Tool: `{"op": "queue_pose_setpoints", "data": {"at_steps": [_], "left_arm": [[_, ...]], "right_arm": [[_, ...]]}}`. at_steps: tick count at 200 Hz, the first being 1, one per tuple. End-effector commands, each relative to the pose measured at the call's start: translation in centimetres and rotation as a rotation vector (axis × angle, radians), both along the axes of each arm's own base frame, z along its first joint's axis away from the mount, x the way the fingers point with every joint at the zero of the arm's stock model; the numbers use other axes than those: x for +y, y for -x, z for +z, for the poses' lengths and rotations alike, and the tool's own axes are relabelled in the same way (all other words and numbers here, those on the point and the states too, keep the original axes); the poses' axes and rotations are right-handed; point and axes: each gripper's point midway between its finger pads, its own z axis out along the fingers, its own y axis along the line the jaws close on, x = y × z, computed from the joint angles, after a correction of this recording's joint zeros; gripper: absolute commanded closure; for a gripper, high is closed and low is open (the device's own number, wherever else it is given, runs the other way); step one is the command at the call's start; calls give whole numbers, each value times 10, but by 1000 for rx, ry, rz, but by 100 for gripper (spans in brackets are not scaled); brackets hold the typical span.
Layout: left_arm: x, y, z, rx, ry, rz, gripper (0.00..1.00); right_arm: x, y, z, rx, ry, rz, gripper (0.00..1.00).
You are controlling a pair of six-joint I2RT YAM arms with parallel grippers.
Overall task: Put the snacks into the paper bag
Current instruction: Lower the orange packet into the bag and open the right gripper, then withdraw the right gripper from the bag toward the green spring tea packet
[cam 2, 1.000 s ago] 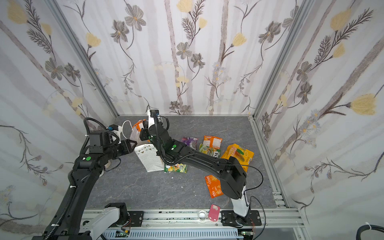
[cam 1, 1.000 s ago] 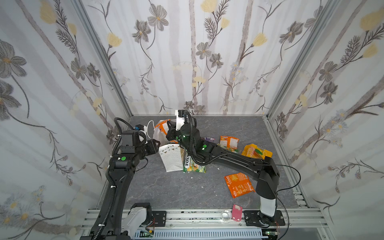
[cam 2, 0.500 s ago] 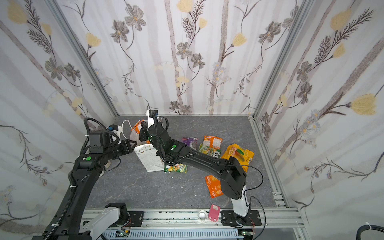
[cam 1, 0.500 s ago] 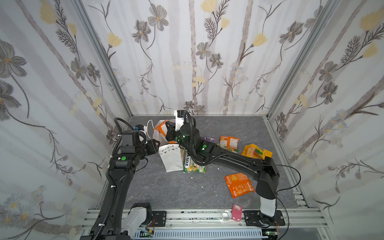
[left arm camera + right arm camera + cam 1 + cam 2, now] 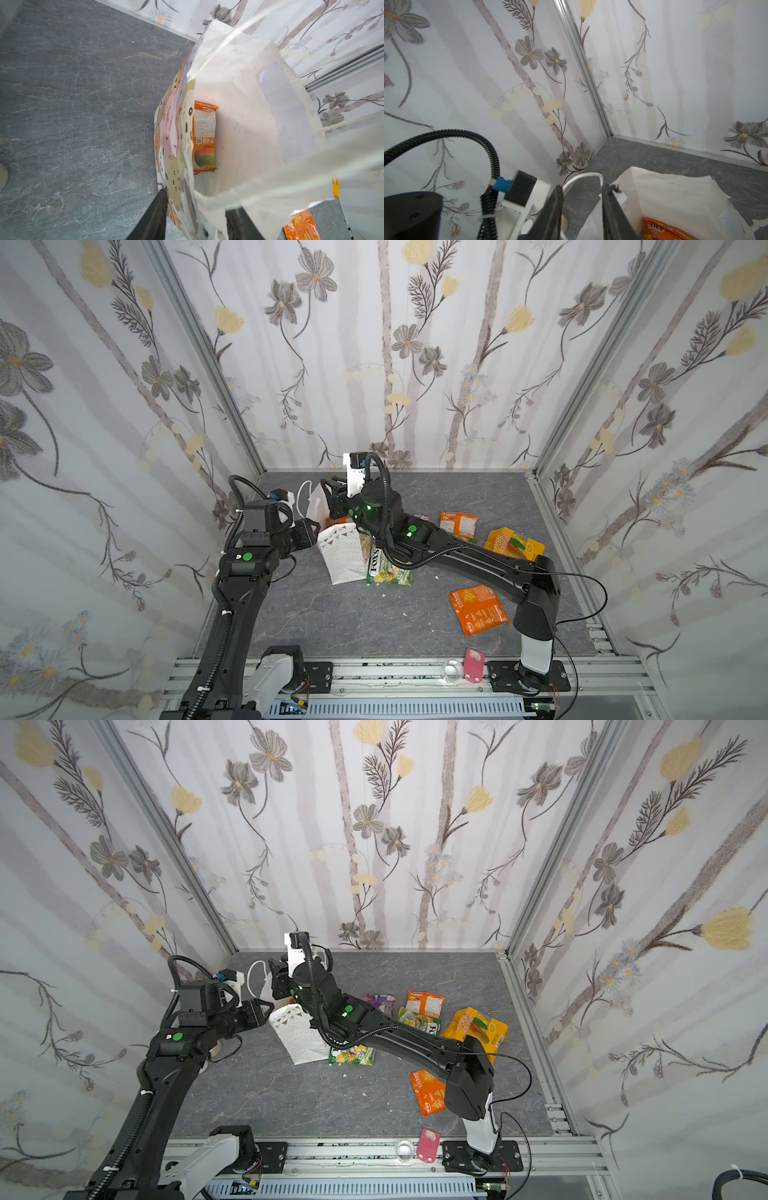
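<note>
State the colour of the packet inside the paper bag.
Orange; the packet shows best in the left wrist view.

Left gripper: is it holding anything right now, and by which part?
Yes: the left gripper holds the paper bag by its top rim, one of its fingers outside the printed wall, the other inside.

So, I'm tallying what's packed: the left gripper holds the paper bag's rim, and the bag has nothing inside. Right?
Not quite. The left gripper does hold the paper bag by its rim, but the bag is not empty: the left wrist view shows an orange packet lying inside.
</note>
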Motion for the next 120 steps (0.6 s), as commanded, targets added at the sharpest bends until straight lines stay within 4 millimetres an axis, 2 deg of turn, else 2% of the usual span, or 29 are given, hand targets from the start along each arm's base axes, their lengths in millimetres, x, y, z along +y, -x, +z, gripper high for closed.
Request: {"op": "queue_pose_setpoints", "data": {"at_steps": [1, 26, 53, 59, 60, 63, 83, 101, 120], "left_arm": [[0, -4, 11, -40, 4, 4, 56], [3, -5, 20, -53, -4, 15, 55], [8, -8, 25, -45, -21, 45, 53], [10, -8, 27, -45, -24, 55, 52], [10, -8, 27, -45, -26, 57, 52], [11, -9, 28, -46, -27, 62, 52], [12, -12, 32, -54, -23, 75, 51], [11, -16, 32, -50, -14, 72, 51], [10, -20, 26, -31, -14, 69, 51]], "right_arm": [[-14, 13, 19, -33, 61, 24, 65], [-39, 25, 19, -13, 157, 21, 62], [-74, 38, 0, 37, 233, 13, 58], [-80, 41, -10, 56, 246, 14, 57], [-84, 43, -4, 51, 234, 14, 57], [-91, 46, -5, 57, 230, 16, 56], [-119, 52, -31, 124, 237, 18, 55], [-145, 53, -73, 215, 258, 4, 55], [-174, 43, -117, 314, 249, -49, 54]]}}
